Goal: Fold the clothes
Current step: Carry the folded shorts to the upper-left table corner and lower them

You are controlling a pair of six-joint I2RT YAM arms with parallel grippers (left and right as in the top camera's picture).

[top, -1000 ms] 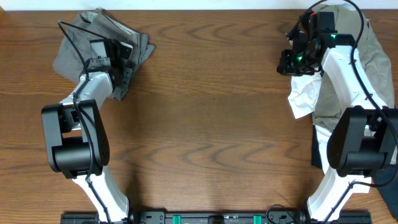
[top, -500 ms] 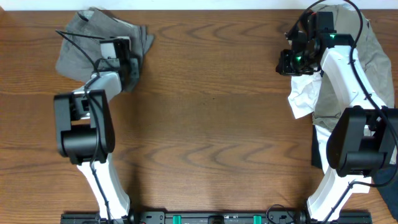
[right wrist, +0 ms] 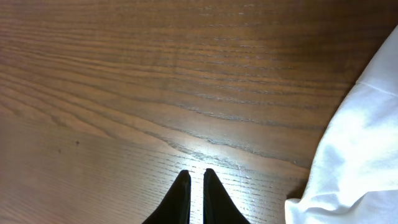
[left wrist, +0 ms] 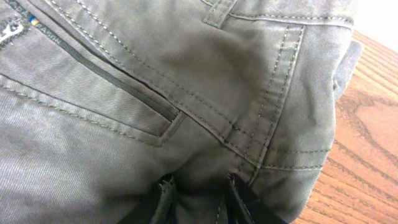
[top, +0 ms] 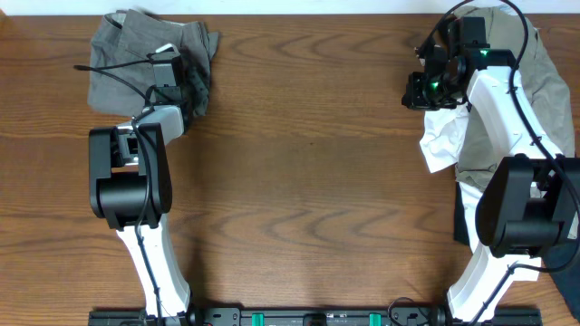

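The mid-grey shorts (top: 122,54) lie crumpled at the table's far left corner. In the left wrist view the shorts (left wrist: 186,74) fill the frame, showing a stitched pocket and seams. My left gripper (top: 184,71) sits on their right part, and its fingers (left wrist: 202,193) are closed on a bunched fold of the grey cloth. My right gripper (top: 415,93) is shut and empty. It hovers over bare wood (right wrist: 196,177) just left of a white garment (right wrist: 360,137).
A pile at the far right holds the white garment (top: 444,140), a khaki-tan garment (top: 544,72) and a navy one (top: 562,254). The right arm lies over this pile. The wooden table (top: 308,163) stretches between the two arms.
My left arm has swung toward the back of the table with the grey shorts in its grip, and the shorts have bunched further back. The right arm has not moved.
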